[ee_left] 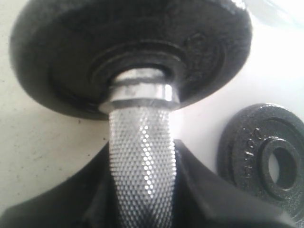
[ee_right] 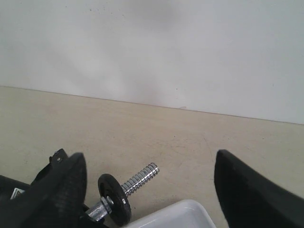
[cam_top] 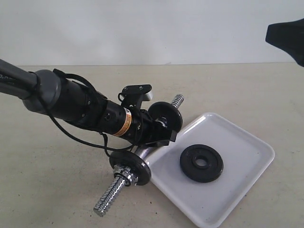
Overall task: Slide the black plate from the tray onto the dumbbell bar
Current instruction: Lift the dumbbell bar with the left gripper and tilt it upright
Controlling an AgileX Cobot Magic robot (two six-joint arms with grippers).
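The black plate (cam_top: 201,163) lies flat in the white tray (cam_top: 240,142), with its centre hole facing up. My left gripper (cam_top: 159,134) is shut on the knurled middle of the dumbbell bar (cam_top: 112,194), just left of the tray. In the left wrist view the knurled dumbbell bar (ee_left: 142,156) runs between the black fingers (ee_left: 204,194) toward a mounted disc (ee_left: 128,52), with the black plate (ee_left: 266,156) beside it on the tray (ee_left: 204,118). My right gripper (cam_top: 287,35) hangs open high at the right, holding nothing. Its wrist view shows the dumbbell bar's threaded end (ee_right: 140,177).
Each end of the bar carries a small black disc (cam_top: 130,167) held by a chrome nut, with bare thread sticking out beyond it (cam_top: 178,100). A corner of the tray (ee_right: 178,214) shows below the right gripper. Beige tabletop surrounds everything, with a pale wall behind.
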